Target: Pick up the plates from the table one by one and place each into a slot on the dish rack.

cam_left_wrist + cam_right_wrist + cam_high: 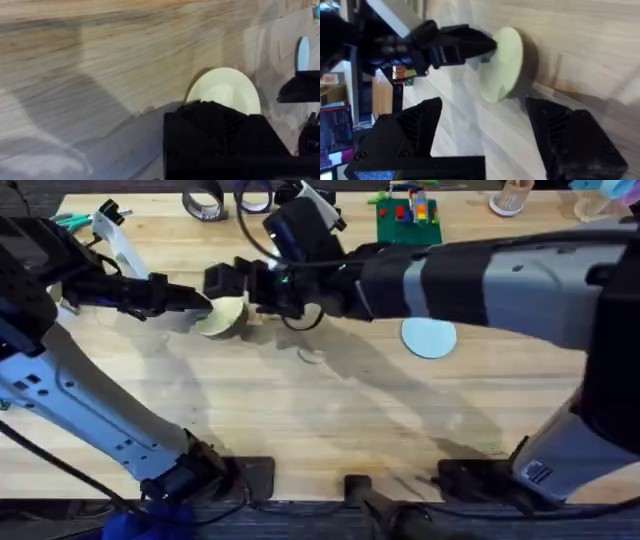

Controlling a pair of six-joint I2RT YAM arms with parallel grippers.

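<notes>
The cream-yellow plate (224, 317) is held on edge, tilted, just above the table (330, 420) at the back left. My left gripper (200, 302) is shut on its rim, and the pinch is plain in the right wrist view, left gripper (487, 45) on plate (502, 65). My right gripper (242, 292) reaches across from the right and stands open right beside this plate, its fingers (420, 130) spread wide with nothing between them. The light blue plate (428, 337) lies flat right of centre, also visible as the blue plate (302, 52). The dish rack is hidden.
A green baseplate with bricks (408, 220) stands at the back centre-right. Tape rolls (203, 205) lie at the back left, a pale cup (510, 198) at the back right. The right arm's thick body spans the table's middle.
</notes>
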